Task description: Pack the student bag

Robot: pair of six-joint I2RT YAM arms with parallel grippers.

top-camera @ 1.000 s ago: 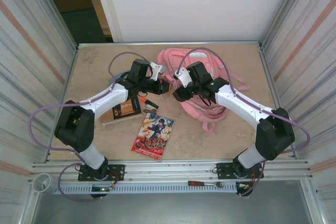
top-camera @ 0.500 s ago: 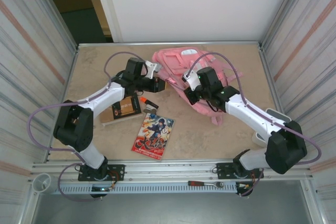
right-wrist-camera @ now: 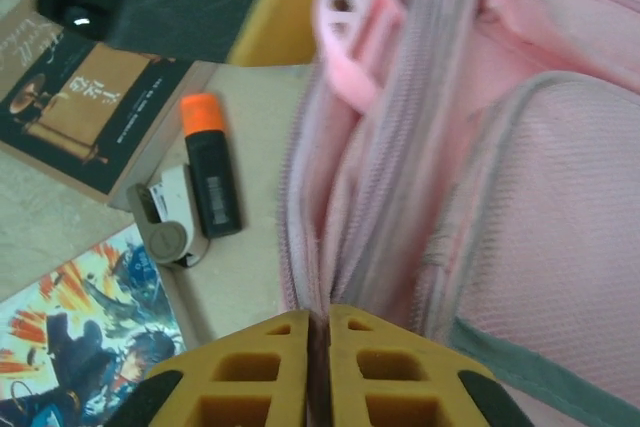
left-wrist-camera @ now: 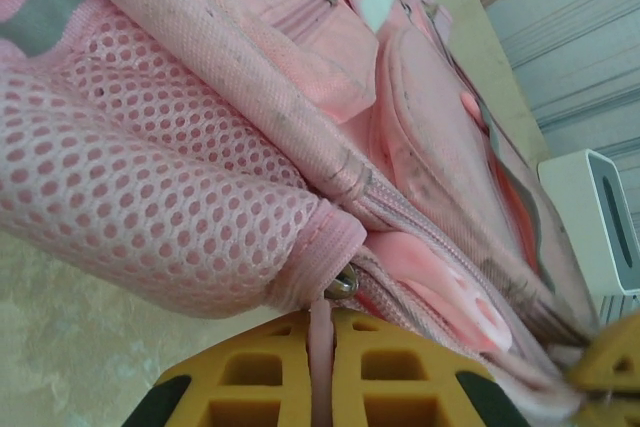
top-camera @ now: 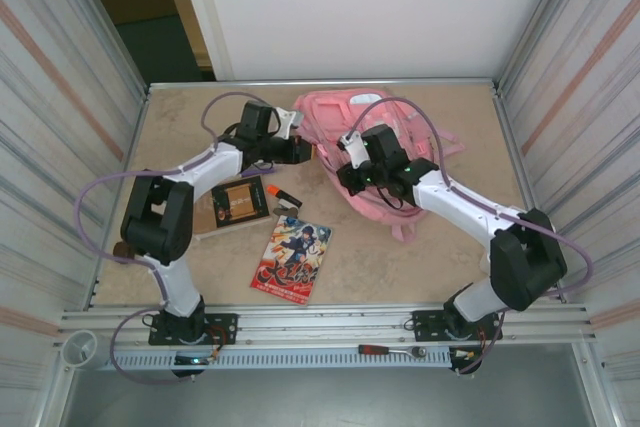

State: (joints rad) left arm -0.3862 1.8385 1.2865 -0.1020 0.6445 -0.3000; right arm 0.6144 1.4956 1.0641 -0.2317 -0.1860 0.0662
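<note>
The right jaws have just re-clamped on the zip edge of the bag (top-camera: 325,117), the left jaws stay clenched on its seam — so the bag, at twelve o'clock on the bench (top-camera: 420,259), looks ready to be pulled open.

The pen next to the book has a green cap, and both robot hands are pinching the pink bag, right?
Not quite: the cap is orange, not green. The right wrist view shows the black pen with its orange cap, lying next to the book. The rest is right: the left gripper and the right gripper are both pinching the pink bag.
</note>
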